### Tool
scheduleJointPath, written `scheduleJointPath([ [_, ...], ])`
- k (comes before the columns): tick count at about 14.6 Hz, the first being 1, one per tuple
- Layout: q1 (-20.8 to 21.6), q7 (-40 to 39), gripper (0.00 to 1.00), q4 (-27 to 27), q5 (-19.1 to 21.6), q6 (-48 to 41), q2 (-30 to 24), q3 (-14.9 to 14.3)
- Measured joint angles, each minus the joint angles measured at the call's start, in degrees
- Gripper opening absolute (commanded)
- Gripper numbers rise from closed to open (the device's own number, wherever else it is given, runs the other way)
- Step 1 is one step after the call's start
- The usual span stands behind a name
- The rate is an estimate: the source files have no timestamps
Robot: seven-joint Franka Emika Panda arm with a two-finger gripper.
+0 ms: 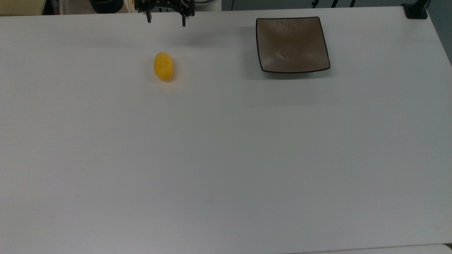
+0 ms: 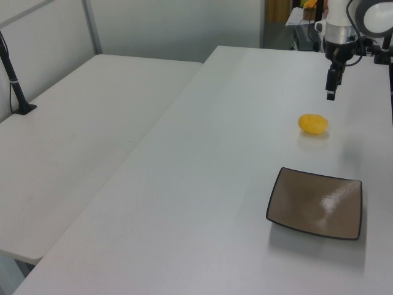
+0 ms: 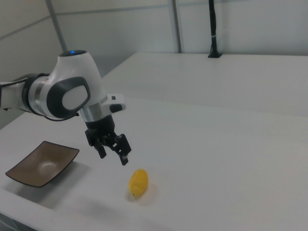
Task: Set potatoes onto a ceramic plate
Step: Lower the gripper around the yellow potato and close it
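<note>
writing: no brand, label or readable text can be made out on the arm, the plate or the table in any view.
gripper (image 1: 165, 22): black two-finger tool, fingers spread wide with nothing between them; in the top view it pokes in at the upper edge, and its body is cut off by the frame there. in the right view (image 3: 113, 156) it hangs above the table, tilted, tips pointing down. in the left view (image 2: 331, 93) it is seen edge-on, so the gap between the fingers is hard to make out.
potato (image 1: 164, 66): small, bright yellow, egg-shaped, lying on its side on the bare table, not on the plate; it sits below the gripper in the top view, apart from it and untouched. in the right view (image 3: 138, 183) it lies just to the lower right of the fingertips. in the left view (image 2: 313, 123) it rests between the gripper and the plate.
ceramic plate (image 1: 292, 44): square, glossy brown-grey, thin dark rim, upturned corners, streaked glaze, nothing on it; well apart from the potato, toward the top view's right. in the right view (image 3: 42, 163) it sits at the right view's left, near the table edge. also seen in the left view (image 2: 315, 203).
arm (image 3: 62, 94): white and grey, with a small blue light on top of the joint; its far end is cut off at the right view's left edge.
table (image 1: 226, 158): plain white.
clamp (image 1: 416, 10): dark, at the table's corner in the top view, partly cut off.
</note>
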Motion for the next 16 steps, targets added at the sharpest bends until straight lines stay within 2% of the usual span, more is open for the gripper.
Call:
scheduleJointPath([
  [4,-0.8,-3.2,1.0,-4.4,0.0,9.3,1.0,-0.3],
  [6,-0.8,-4.1,1.0,-6.1,0.0,13.8,3.3,-0.3],
  [15,-2.1,-5.7,1.0,-6.4,-0.6,26.4,13.6,-0.6],
  [16,-2.1,-5.8,0.94,-6.4,-0.7,27.1,14.7,-0.6],
])
